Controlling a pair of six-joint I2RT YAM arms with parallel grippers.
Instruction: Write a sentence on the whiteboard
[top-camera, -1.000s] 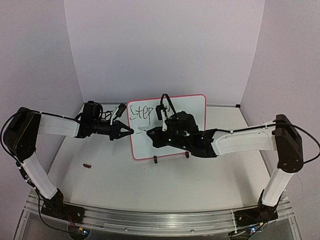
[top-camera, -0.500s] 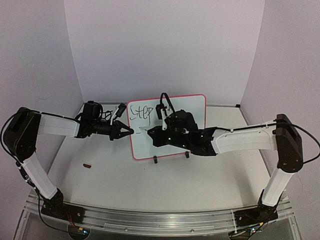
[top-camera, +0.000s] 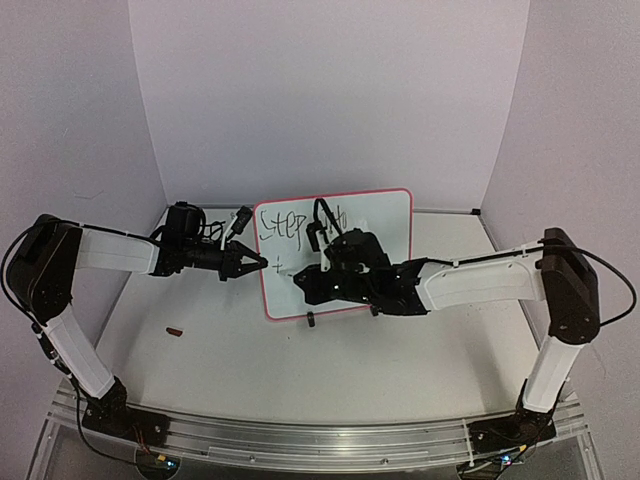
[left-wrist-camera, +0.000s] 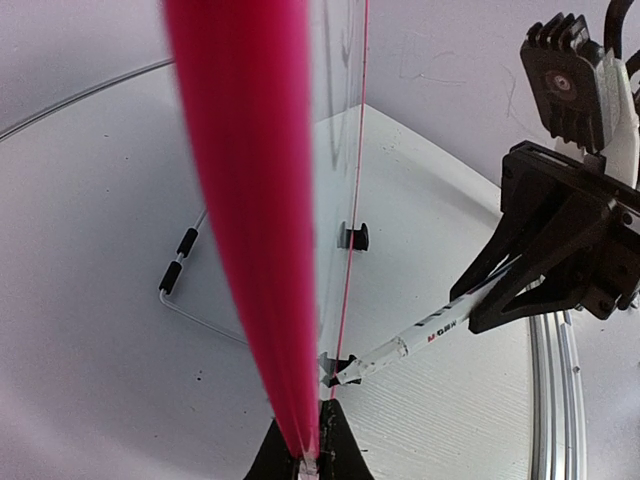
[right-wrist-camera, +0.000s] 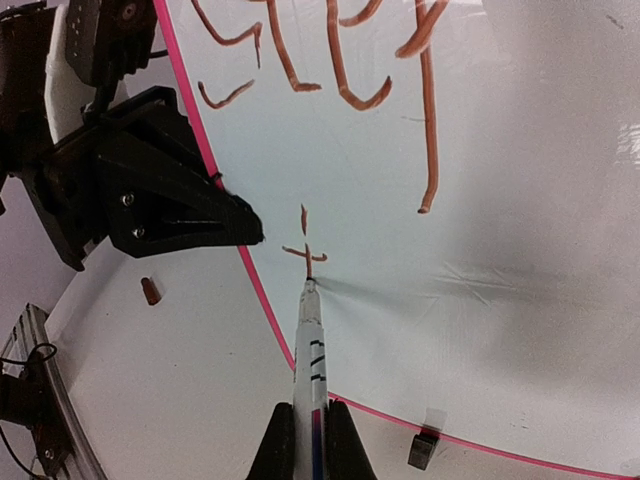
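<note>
While upright, whiteboard (top-camera: 382, 215) edge inside left hand (top-camera: 262, 262).

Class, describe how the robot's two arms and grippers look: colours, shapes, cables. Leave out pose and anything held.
The left arm and right arm have white boxy link shells between black joint housings. A thin black cable loops above the right wrist. The left gripper and right gripper are matt black, with flat, angular fingers tapering to points.
</note>
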